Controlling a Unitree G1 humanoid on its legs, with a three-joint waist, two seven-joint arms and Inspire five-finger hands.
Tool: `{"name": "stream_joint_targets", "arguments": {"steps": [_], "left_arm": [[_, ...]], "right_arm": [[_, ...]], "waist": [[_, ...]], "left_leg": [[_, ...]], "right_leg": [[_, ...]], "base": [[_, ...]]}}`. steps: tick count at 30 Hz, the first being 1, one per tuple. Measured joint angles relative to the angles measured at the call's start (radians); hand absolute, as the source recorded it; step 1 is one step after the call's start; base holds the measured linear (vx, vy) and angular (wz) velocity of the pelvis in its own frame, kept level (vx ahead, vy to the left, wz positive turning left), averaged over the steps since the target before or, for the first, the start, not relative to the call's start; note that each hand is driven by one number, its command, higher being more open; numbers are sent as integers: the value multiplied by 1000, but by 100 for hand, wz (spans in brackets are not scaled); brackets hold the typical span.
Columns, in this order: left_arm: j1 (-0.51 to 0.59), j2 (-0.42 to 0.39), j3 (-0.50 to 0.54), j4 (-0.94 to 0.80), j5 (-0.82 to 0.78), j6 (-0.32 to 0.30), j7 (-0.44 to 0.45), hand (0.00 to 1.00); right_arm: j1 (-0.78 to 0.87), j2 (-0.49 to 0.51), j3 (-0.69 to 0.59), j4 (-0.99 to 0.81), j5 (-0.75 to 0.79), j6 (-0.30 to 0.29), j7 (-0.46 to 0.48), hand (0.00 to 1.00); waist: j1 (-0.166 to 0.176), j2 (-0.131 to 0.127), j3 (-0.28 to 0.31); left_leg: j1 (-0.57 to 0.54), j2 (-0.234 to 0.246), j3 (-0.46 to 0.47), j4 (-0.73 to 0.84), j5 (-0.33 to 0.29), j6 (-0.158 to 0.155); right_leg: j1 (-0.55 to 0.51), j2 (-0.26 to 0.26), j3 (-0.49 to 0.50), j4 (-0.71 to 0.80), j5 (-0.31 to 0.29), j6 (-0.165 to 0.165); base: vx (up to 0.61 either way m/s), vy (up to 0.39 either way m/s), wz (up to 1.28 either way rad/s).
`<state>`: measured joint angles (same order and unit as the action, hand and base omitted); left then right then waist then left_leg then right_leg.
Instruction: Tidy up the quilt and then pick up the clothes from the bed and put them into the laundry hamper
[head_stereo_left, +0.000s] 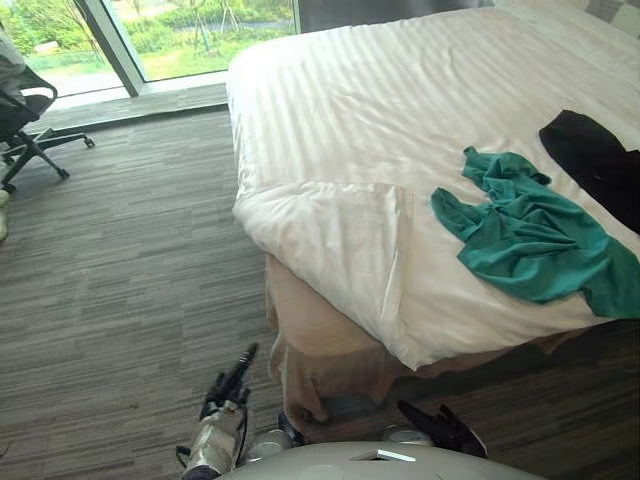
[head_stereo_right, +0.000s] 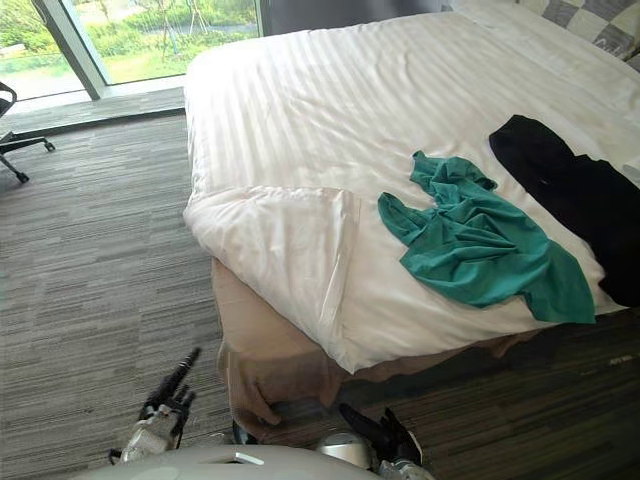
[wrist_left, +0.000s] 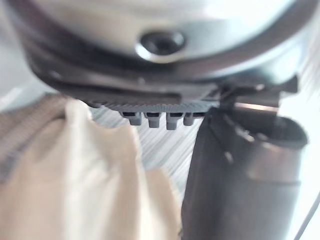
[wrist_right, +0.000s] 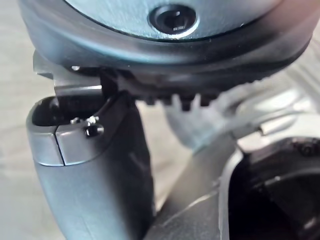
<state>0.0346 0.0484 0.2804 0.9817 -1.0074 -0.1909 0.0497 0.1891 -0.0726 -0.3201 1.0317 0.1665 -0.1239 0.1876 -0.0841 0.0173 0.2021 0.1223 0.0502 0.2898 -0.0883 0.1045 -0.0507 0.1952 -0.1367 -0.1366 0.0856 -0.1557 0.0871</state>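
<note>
An office chair (head_stereo_left: 25, 120) stands at upper left. At the bottom edge the left hand (head_stereo_left: 228, 390) hangs low, fingers straight and empty. The quilt (head_stereo_left: 340, 230) covers the bed (head_stereo_left: 320, 350), its near corner folded back at centre, so tidying looks to be the step in hand. The next move likely calls for raising the left hand to that fold. The right hand (head_stereo_left: 440, 425) is low too, fingers relaxed and empty. At right, a green garment (head_stereo_left: 530, 240) and a black garment (head_stereo_left: 600, 160) lie on the quilt.

black garment (head_stereo_left: 592, 160): cut by right edge | office chair (head_stereo_left: 18, 115): cut by left edge

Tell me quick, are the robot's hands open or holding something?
Left hand: open, fingers straight, holding nothing.
Right hand: open, holding nothing.
</note>
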Motion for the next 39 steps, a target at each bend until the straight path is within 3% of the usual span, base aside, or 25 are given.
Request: {"name": "stream_joint_targets", "arguments": {"steps": [5,10,13,16,20,23,26,30,35,39], "left_arm": [[-51,75,254,-51,-261,-207,197,100],[-66,177,463,-120,-276,-338,400,100],[-66,227,535,-172,-172,-347,475,100],[-66,278,532,-248,15,-294,482,100],[-93,378,419,-375,304,-192,428,100],[-207,479,242,-488,589,-121,313,100],[-308,527,99,-525,742,-94,219,100],[-451,568,-114,-533,869,-41,76,100],[-617,598,-425,-507,978,45,-81,100],[-702,598,-560,-473,1029,74,-143,100]], "right_arm": [[1,-17,53,-5,13,7,-19,100],[28,-27,96,-17,71,30,-53,100],[46,-28,112,-28,87,38,-67,100],[69,-28,123,-57,93,38,-69,100],[88,-28,123,-68,96,26,-69,100],[101,-24,96,-68,114,-4,-63,100],[105,-15,52,-68,117,-22,-56,100],[104,-7,13,-67,117,-21,-39,100],[106,-8,-49,-62,116,-15,-35,100],[110,-10,-81,-54,115,-10,-20,100]], "waist": [[2,9,-7],[17,20,-26],[30,21,-44],[31,25,-49],[41,31,-55],[53,34,-65],[42,51,-67],[21,60,-67],[-36,67,-65],[-67,71,-63]], "left_leg": [[-1,13,-16,-1,0,-4],[-7,12,4,-1,-21,-6],[-7,9,14,-1,-33,-9],[-5,7,19,-1,-43,-12],[2,5,21,-1,-43,-15],[3,2,17,-1,-43,-16],[4,-5,20,-1,-43,-15],[7,-3,37,-1,-43,-16],[6,9,63,-2,-40,-19],[6,16,80,-2,-39,-21]], "right_leg": [[6,10,-12,-1,-4,-6],[6,13,-4,-18,-5,-9],[8,8,-4,-28,-6,-10],[18,0,-8,-36,-3,-6],[33,-1,-10,-40,-5,-9],[35,0,-12,-40,-5,-10],[33,0,-7,-40,-5,-10],[20,4,8,-39,-6,-10],[-7,14,45,-33,-5,-12],[-24,19,65,-23,-5,-12]], "base": [[-55,-28,8],[10,3,-2],[78,16,-4],[97,13,0],[96,-18,0],[64,-30,4],[14,-11,-1],[-29,-18,-15],[-40,-27,-23],[-24,-22,-16]]}}
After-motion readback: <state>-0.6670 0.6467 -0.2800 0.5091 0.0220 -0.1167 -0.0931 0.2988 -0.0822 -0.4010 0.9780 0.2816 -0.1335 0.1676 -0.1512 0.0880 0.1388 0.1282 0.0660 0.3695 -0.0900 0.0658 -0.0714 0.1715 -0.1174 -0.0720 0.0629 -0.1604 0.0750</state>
